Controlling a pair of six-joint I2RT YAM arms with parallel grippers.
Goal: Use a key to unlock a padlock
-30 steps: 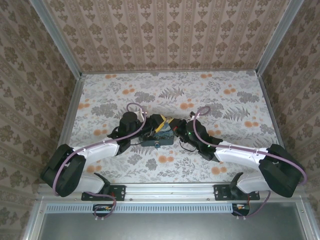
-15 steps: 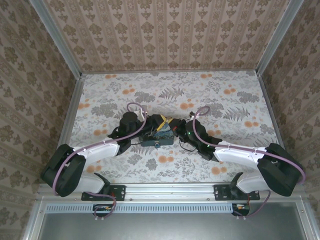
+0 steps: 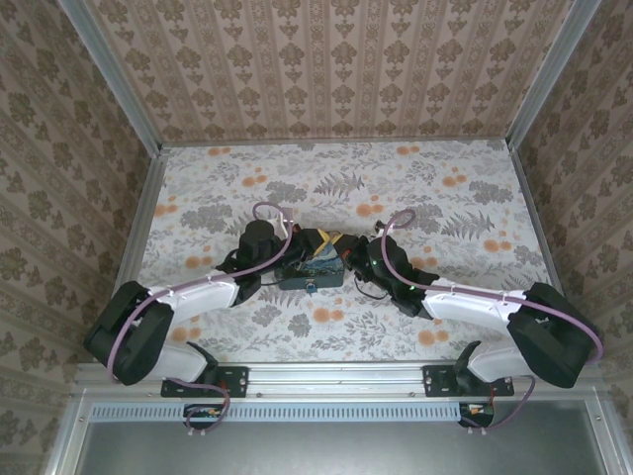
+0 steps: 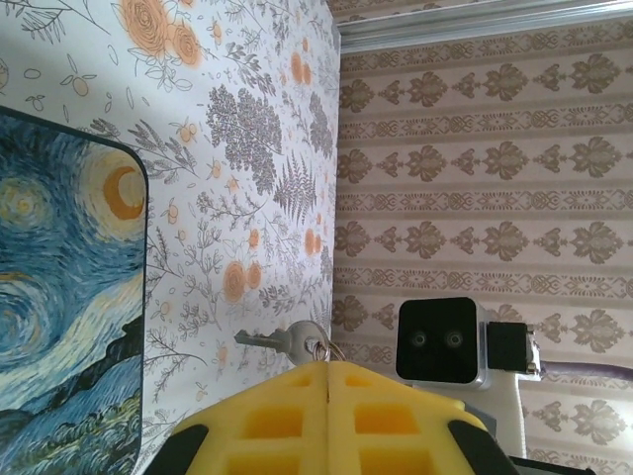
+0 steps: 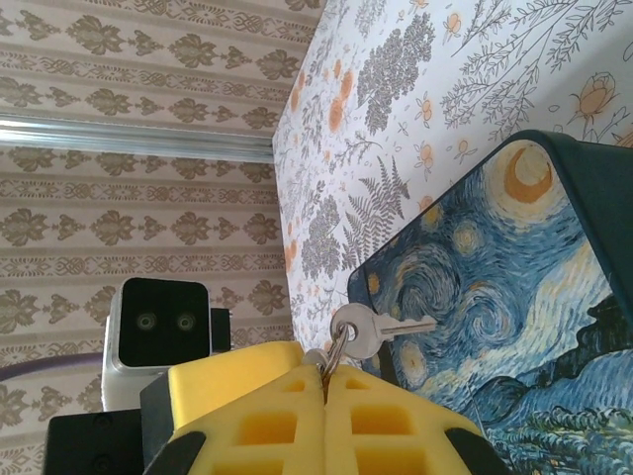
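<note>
"Floral paper covers the table (image 3: 445, 198), and you work in the middle of it. How do your hands stand?"

"My right gripper (image 5: 323, 374) is closed, with its yellow pads (image 5: 267, 426) pressed flat together. A small metal ring (image 5: 339, 346) runs down into the seam between them, so I have it nipped at the very tip."

"And the key?"

"The key (image 5: 384, 327) hangs on that ring, just past my right fingertips. It is silver, with its head at the ring and its blade pointing sideways across the near corner of the box (image 5: 514, 297). I cannot tell whether it touches the box."

"What about the left?"

"My left gripper (image 4: 326, 368) is closed as well, with no gap between the pads. From that wrist the key and ring sit right at the tip of the seam, and the blade points toward the box. I cannot tell whether the left pads pinch the ring or merely meet it."

"And around you?"

"The box is printed with a swirling blue night sky and a yellow crescent moon, and it lies flat on the table. Each wrist looks across at the other arm's camera (image 4: 440, 341), a white block with a dark face. From above, my two arms reach inward from the near corners and meet at the box. Walls (image 3: 326, 69) in brown damask stripes stand round the table."
</note>
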